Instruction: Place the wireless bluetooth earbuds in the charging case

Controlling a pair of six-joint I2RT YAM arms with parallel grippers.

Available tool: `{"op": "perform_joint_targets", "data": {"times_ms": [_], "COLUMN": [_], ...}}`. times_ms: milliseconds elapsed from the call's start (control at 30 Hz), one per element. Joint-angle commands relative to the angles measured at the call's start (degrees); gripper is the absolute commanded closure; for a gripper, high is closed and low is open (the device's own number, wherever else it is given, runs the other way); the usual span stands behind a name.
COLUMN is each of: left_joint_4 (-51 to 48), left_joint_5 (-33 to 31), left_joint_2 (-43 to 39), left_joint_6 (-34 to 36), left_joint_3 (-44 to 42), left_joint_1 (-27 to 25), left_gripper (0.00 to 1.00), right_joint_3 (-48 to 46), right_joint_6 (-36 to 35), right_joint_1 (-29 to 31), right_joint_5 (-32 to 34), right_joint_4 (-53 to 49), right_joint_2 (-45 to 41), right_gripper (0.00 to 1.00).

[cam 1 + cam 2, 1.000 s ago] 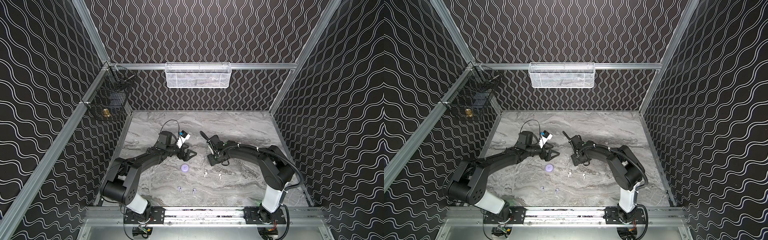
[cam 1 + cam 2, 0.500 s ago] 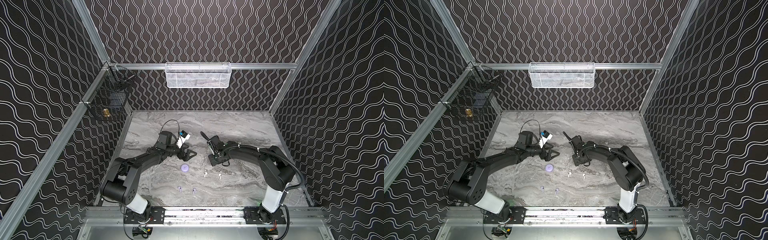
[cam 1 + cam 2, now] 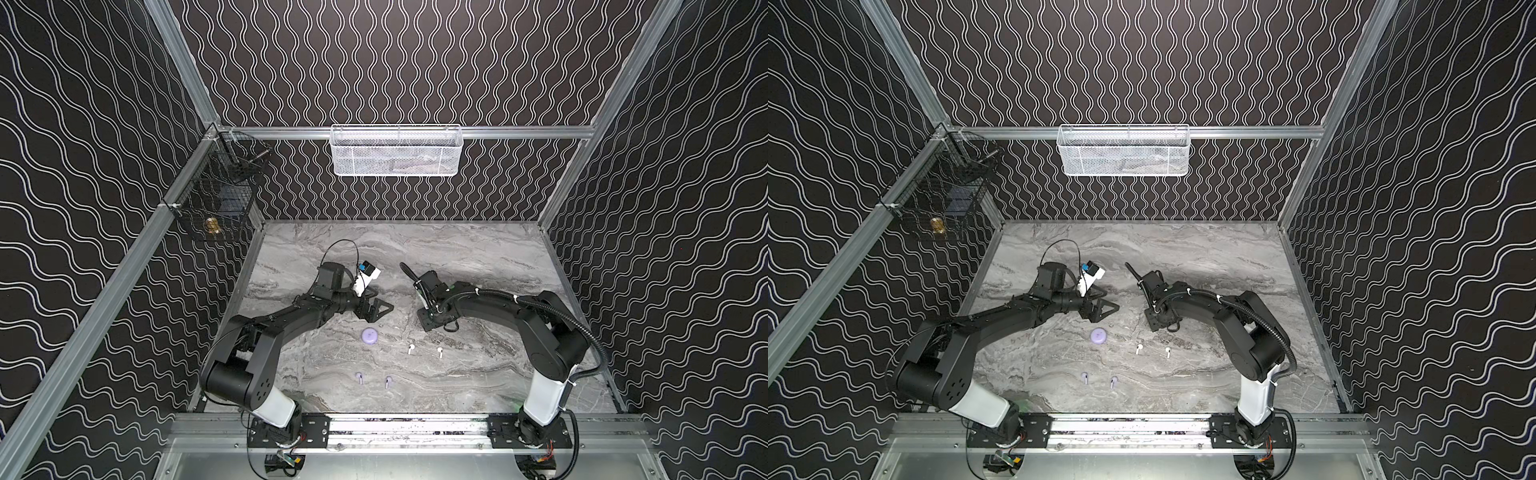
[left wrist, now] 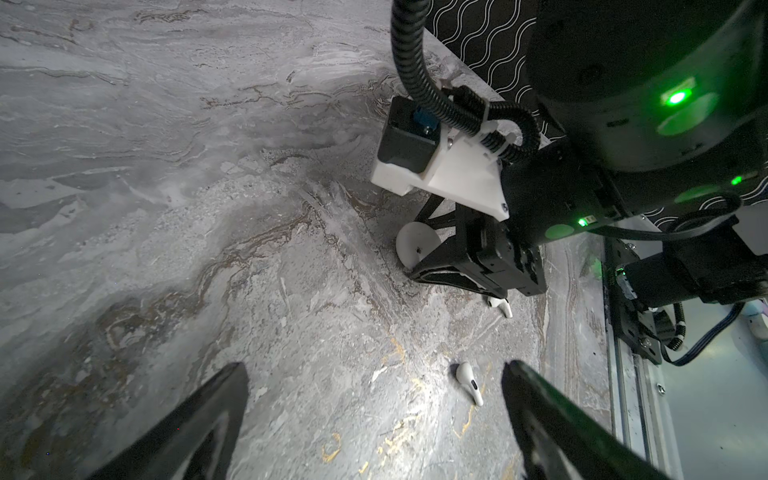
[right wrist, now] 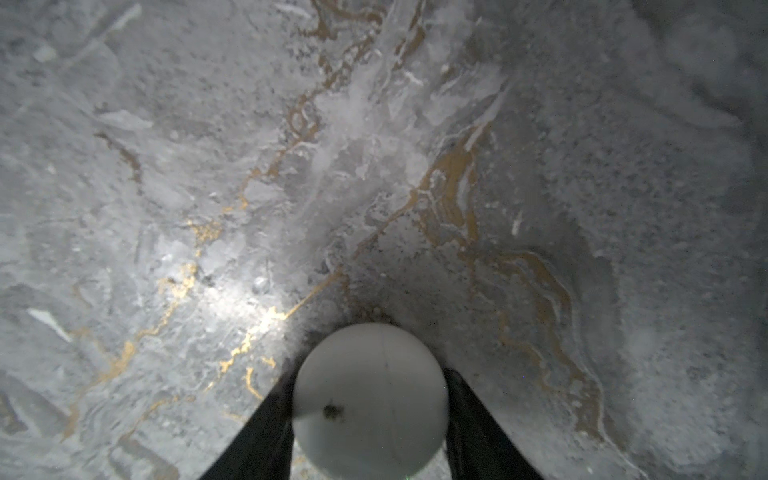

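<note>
A white round charging case [image 5: 370, 399] rests on the marble table, and my right gripper [image 5: 370, 374] is shut on it, one black finger pressed to each side. From the left wrist view this case [image 4: 417, 246] shows inside that gripper. In both top views the arm hides it. A lavender case [image 3: 369, 336] sits shut in front of my left gripper [image 3: 380, 311], which is open and empty. Two white earbuds [image 3: 411, 349] [image 3: 439, 352] lie in front of my right gripper [image 3: 432, 322]. Two lavender earbuds [image 3: 359, 377] [image 3: 388, 381] lie nearer the front. One white earbud [image 4: 469, 382] lies well away from the left fingertips [image 4: 523, 390].
A white mesh basket [image 3: 397, 151] hangs on the back wall and a black wire basket [image 3: 220, 199] hangs at the left corner. Both arm bases are bolted to the aluminium rail [image 3: 407, 428] along the front edge. Patterned walls close in the table on three sides.
The right gripper's jaws have narrowed onto the white case. Both arms have stayed almost where they were, and the left gripper has remained wide open.
</note>
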Motion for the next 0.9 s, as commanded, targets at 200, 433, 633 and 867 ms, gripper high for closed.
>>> {"op": "perform_joint_targets", "data": {"times_ms": [200,433,633,867], "left_joint_4": [1.25,-1.27,-16.66,-35.57], "left_joint_5": [1.03,3.13,7.45,11.49], "left_joint_2": [0.38,1.16,3.96,3.48], "left_joint_6": [0.00,-0.42,3.64,11.63], "left_joint_3": [0.52,2.33,10.05,17.23], "left_joint_1": [0.17,0.31,0.23,0.21], "left_gripper": [0.01,0.04,0.07,0.09], "right_joint_3": [-0.37,-2.01,-2.72,-3.18], "right_joint_6": [-0.60,-3.62,-3.61,-2.77], "right_joint_1": [0.15,4.70,9.28,13.87], "right_joint_5": [1.57,4.40,9.95,13.59], "right_joint_4": [0.23,1.85,0.37,-2.01], "right_joint_2": [-1.23,-8.28,-14.95,-21.80], "right_gripper": [0.53,0.54,0.58,0.61]}}
